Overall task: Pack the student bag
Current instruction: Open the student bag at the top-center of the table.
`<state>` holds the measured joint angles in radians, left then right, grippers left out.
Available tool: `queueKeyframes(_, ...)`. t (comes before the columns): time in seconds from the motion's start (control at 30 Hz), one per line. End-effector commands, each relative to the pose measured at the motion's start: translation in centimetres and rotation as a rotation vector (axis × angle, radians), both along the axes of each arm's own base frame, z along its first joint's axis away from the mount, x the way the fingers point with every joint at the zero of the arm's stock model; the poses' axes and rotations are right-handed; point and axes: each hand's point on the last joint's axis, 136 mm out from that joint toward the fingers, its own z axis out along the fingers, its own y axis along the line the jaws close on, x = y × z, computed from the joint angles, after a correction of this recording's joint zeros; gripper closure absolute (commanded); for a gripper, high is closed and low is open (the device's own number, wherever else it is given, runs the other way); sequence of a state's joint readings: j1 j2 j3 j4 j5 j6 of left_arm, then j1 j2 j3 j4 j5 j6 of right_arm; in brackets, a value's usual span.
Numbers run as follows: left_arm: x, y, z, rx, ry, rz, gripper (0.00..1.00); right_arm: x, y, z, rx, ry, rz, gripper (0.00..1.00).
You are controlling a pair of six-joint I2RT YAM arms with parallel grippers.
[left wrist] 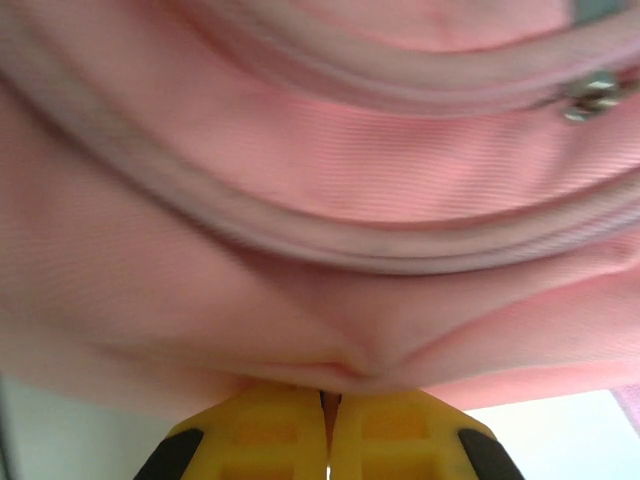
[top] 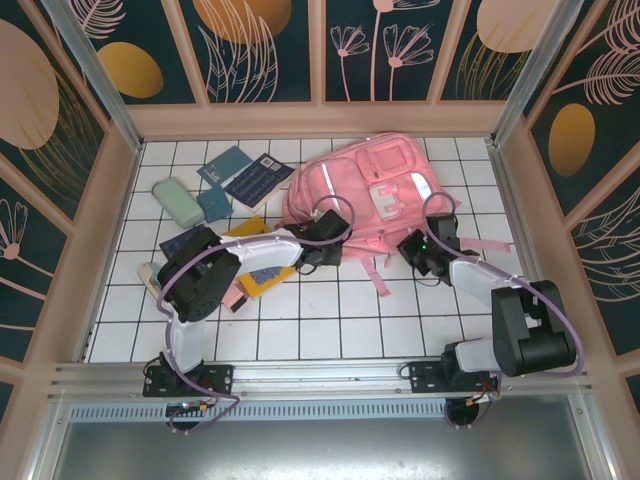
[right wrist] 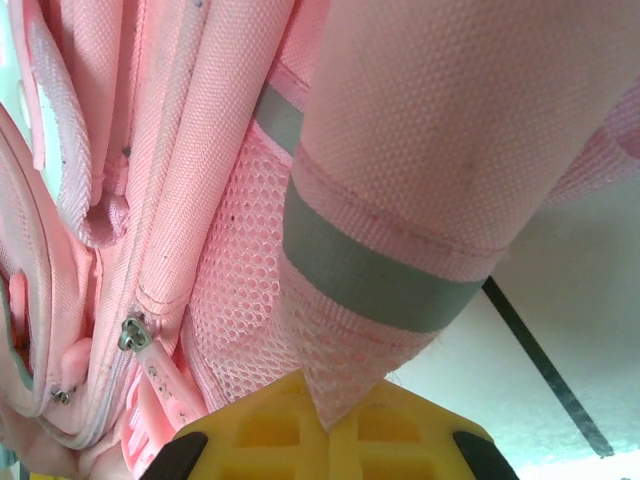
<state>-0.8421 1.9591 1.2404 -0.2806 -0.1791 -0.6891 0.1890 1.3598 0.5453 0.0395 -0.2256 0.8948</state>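
Lying across the far middle of the white tiled table (top: pixel 330 325), the student bag (top: pixel 375 185) has an arm at each near corner. The left gripper (left wrist: pixel 326 402) has its yellow jaws pressed together on a pinched fold of the bag's pink fabric. The right gripper (right wrist: pixel 328 425) is likewise clamped tight, on the corner of the bag's mesh side pocket (right wrist: pixel 240 300) just under a grey stripe (right wrist: pixel 370 280). Two loose pink straps (top: pixel 381 280) trail over the tiles toward the arms. Left of the bag lies the clutter: one mint case (top: pixel 178 200), three bluish flat items (top: pixel 258 180) beside it, and a yellow book (top: pixel 262 280) and a dark blue book (top: pixel 180 243), both partly covered by the left arm.
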Motion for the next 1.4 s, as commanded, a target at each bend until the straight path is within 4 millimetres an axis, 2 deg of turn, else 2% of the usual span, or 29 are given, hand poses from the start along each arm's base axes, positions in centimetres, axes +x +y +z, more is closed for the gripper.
queueKeyframes(0.0,-0.4,9.4,-1.6,0.270,0.043,0.131,1.00,0.9,-2.6,0.7,-0.097,-0.022,-0.067,1.00)
queueKeyframes(0.07,-0.1,10.8,-1.3,0.264,0.042,0.156,1.00,1.1,-2.8,0.9,-0.105,-0.027,-0.072,1.00)
queueKeyframes(0.17,0.3,10.9,-0.3,0.256,0.019,0.122,1.00,1.6,-3.1,1.0,-0.114,-0.032,-0.072,1.00)
queueKeyframes(0.33,-0.4,6.4,1.4,0.054,0.028,-0.052,1.00,3.8,-4.4,2.1,-0.165,-0.057,-0.087,1.00)
queueKeyframes(0.57,-3.8,-1.4,3.7,-0.086,0.019,-0.312,1.00,7.7,-8.3,4.6,-0.233,-0.112,-0.147,1.00)
queueKeyframes(0.63,-4.7,-3.7,4.1,-0.145,0.031,-0.357,1.00,8.8,-9.0,5.2,-0.248,-0.118,-0.147,0.88)
queueKeyframes(0.7,-5.3,-5.9,4.6,-0.199,0.043,-0.384,1.00,9.4,-9.6,5.8,-0.258,-0.115,-0.146,0.70)
queueKeyframes(0.73,-5.4,-6.6,4.7,-0.214,0.046,-0.393,1.00,9.5,-9.6,6.2,-0.260,-0.118,-0.143,0.65)
queueKeyframes(0.87,-5.7,-9.4,4.9,-0.251,0.053,-0.424,1.00,8.1,-8.8,7.9,-0.237,-0.134,-0.135,0.43)
queueKeyframes(0.97,-5.8,-10.8,4.9,-0.270,0.060,-0.446,1.00,5.6,-7.8,7.5,-0.230,-0.093,-0.130,0.36)
queueKeyframes(1.1,-6.0,-11.7,4.8,-0.277,0.070,-0.465,1.00,2.1,-5.4,6.3,-0.171,-0.046,-0.094,0.35)
queueKeyframes(1.17,-6.0,-11.8,4.6,-0.274,0.072,-0.470,1.00,0.7,-2.9,5.7,-0.099,-0.043,-0.051,0.37)
queueKeyframes(1.27,-6.0,-11.7,4.4,-0.268,0.075,-0.472,1.00,-1.1,0.4,4.4,0.000,-0.017,-0.014,0.38)
queueKeyframes(1.37,-6.2,-11.5,4.1,-0.255,0.083,-0.474,1.00,-2.0,2.7,3.6,0.075,0.009,0.000,0.39)
